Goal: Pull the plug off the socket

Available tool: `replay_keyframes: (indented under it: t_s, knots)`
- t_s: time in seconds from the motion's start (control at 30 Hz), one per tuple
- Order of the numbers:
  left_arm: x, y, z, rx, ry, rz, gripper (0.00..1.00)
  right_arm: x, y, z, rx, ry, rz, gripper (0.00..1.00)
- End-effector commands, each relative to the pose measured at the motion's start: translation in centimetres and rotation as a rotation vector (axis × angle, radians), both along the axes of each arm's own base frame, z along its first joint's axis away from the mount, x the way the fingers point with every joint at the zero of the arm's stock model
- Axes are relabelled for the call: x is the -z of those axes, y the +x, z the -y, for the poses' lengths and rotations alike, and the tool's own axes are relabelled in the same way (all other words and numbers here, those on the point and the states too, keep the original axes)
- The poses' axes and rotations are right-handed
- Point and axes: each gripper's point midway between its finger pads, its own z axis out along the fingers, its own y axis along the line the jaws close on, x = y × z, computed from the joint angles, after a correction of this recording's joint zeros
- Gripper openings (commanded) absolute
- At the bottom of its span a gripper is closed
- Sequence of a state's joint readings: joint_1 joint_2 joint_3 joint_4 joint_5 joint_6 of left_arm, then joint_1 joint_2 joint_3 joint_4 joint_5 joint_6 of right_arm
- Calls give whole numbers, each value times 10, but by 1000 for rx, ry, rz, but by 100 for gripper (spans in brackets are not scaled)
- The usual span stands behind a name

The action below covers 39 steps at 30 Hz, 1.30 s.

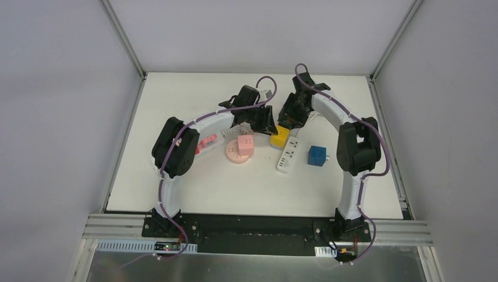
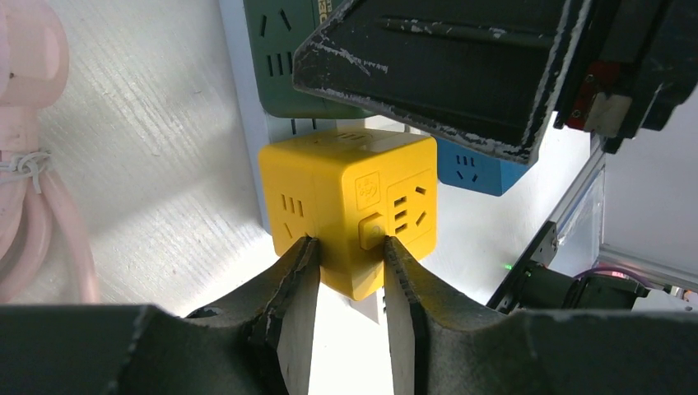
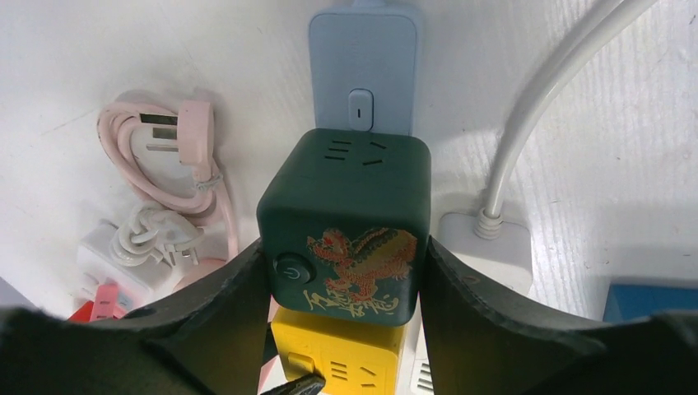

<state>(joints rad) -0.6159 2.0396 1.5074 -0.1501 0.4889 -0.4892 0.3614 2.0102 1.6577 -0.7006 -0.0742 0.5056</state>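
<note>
Grasp stage: left gripper [image 2: 346, 251] is part open at the yellow cube [image 2: 346, 185], right gripper [image 3: 344, 255] clamps the green cube [image 3: 346, 189], both seated on the strip [image 3: 364, 49]; next likely needs a straight pull off it

White tabletop [image 1: 252, 191], faint grain, evenly lit from above. Plain grey walls left [image 1: 53, 117], far [image 1: 258, 29] & right [image 1: 452, 117]. Alu. frame posts [image 1: 123, 36] at far corners. Alu. rail [image 1: 117, 226] + black plate [image 1: 252, 232] along near edge.
</note>
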Motion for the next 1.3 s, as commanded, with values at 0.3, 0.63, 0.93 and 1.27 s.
replay_keyframes:
  t_s: [0.3, 0.63, 0.93, 1.27]
  knots:
    - [68, -8, -33, -31, 254, -63, 32, -57, 27, -15, -12, 7, 84, 0]
    - [71, -7, -34, -34, 262, -74, 32, -28, 12, -12, -91, -226, 98, 0]
    - [71, -8, -36, -43, 269, -74, 30, -62, 19, -20, -13, 263, 99, 0]
    - [73, -7, -35, -57, 270, -87, 30, -44, 18, -10, -39, -25, 118, 0]
